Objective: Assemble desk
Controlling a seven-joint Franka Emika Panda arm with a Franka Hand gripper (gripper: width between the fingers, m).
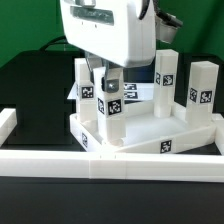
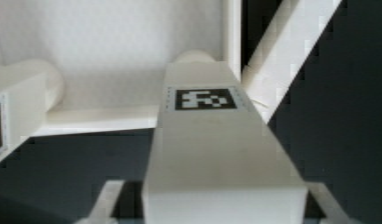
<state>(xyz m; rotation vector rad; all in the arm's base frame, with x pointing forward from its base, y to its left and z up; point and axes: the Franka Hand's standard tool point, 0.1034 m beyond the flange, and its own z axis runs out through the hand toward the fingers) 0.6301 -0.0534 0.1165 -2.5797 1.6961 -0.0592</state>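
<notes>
The white border rail [image 1: 100, 160] is lying nearest the exterior camera, running across the black worktop [image 1: 35, 95], with a shorter rail section [image 1: 8, 121] turning back at the exterior view's left. Just behind that rail, the desk top [image 1: 150, 128] is sitting tilted on the worktop, its raised rim touching the rail and a black tag showing on its near edge.

Above the near corner of the desk top, the robot's fingers [image 1: 107, 88] are closed on a leg [image 1: 110, 103], gripping it by its sides; the leg is standing upright with a tag facing the camera and its lower end meeting the desk top's corner. In the wrist view the same leg [image 2: 209, 140] is stretching away from the camera between the two fingers [image 2: 318, 203], a tag on its face, with the desk top's rim [image 2: 99, 125] and a round corner socket [image 2: 31, 85] lying beyond it.

Another leg [image 1: 86, 85] is standing upright just beside the held one, toward the exterior view's left. Farther back on the desk top, a third leg [image 1: 166, 80] is standing upright, and a fourth leg [image 1: 201, 92] is rising at the desk top's corner on the exterior view's right. The arm's white body [image 1: 105, 30] is hanging over the desk top, hiding what lies directly behind it.
</notes>
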